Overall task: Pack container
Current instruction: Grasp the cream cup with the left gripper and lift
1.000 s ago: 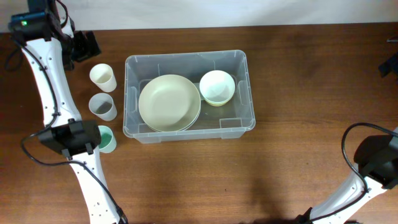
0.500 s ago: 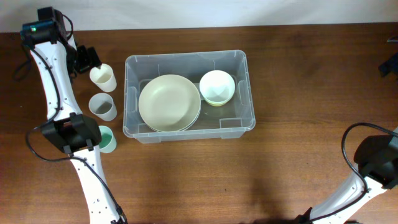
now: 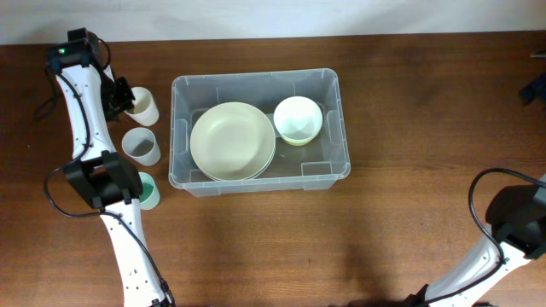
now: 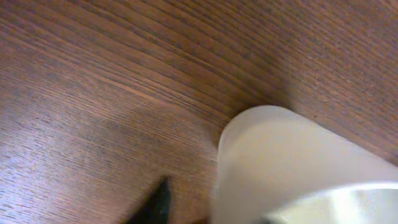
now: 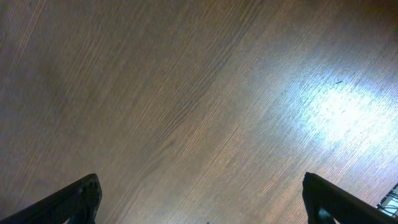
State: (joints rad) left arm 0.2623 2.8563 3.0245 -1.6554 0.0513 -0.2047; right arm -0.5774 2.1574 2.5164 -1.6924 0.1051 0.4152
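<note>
Cream cup (image 3: 142, 106) left of container (image 3: 344, 128) looks light, slick, thin-walled: pinch rim; left gripper (image 3: 122, 95) grip unclear, right gripper (image 5: 205, 194) released.

Three cups stand in a column at the frame's left on the table (image 3: 409, 128): cream cup (image 3: 143, 104) uppermost, grey cup (image 3: 142, 146), green cup (image 3: 148, 193) lowest. At centre, a plate (image 3: 232, 141) sits beside a bowl (image 3: 298, 119).

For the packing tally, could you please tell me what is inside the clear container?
The container holds a large pale plate and a small white bowl beside it. Anything under the plate is covered.
</note>
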